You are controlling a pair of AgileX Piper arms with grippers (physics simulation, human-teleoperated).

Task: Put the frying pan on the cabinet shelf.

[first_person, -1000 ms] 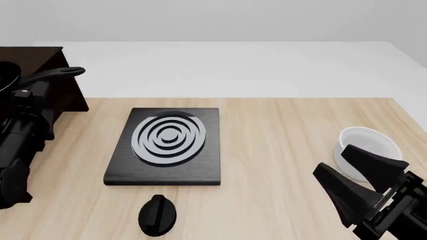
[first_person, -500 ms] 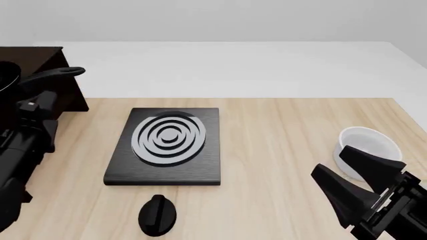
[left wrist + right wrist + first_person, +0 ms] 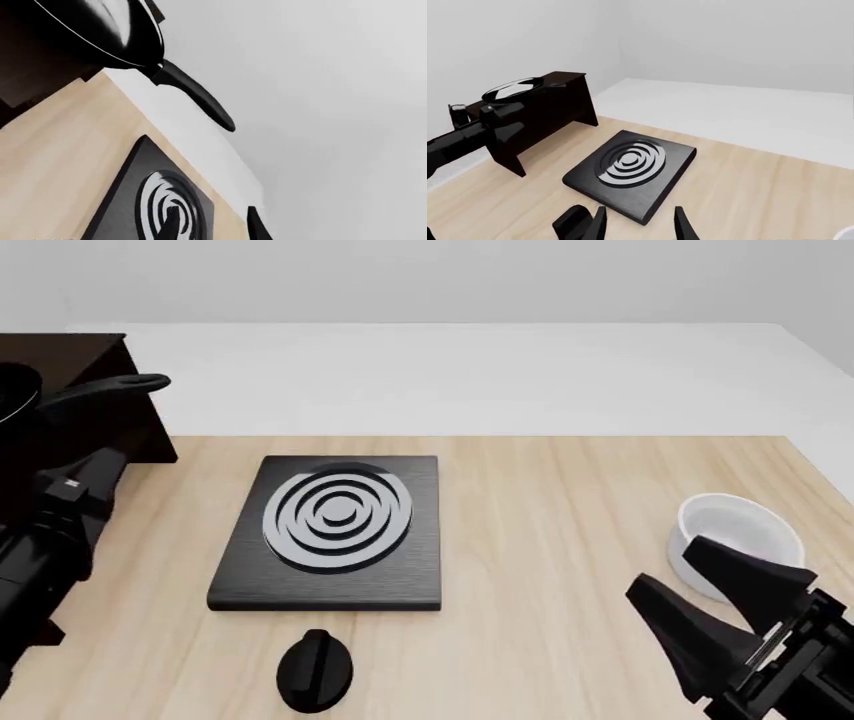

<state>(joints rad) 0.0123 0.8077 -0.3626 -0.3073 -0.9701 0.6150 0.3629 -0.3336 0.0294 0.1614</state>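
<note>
The frying pan (image 3: 14, 390) rests on top of the dark brown cabinet (image 3: 127, 430) at the far left. Its long black handle (image 3: 114, 387) sticks out past the cabinet's right edge. In the right wrist view its light inner surface (image 3: 510, 89) shows on the cabinet top (image 3: 544, 115). My left gripper (image 3: 83, 483) is open and empty, just in front of the cabinet and below the handle. In the left wrist view the pan's underside (image 3: 100, 30) and handle (image 3: 197, 97) are apart from my fingertips (image 3: 172, 225). My right gripper (image 3: 662, 562) is open and empty at the near right.
A black square hob with grey rings (image 3: 334, 525) lies in the middle of the table. A black knob-like object (image 3: 315, 668) sits in front of it. A white bowl (image 3: 741, 525) stands at the right, just behind my right gripper.
My left arm has moved only slightly and is still by the cabinet. The pan stays on the cabinet top. The right arm has barely moved.
</note>
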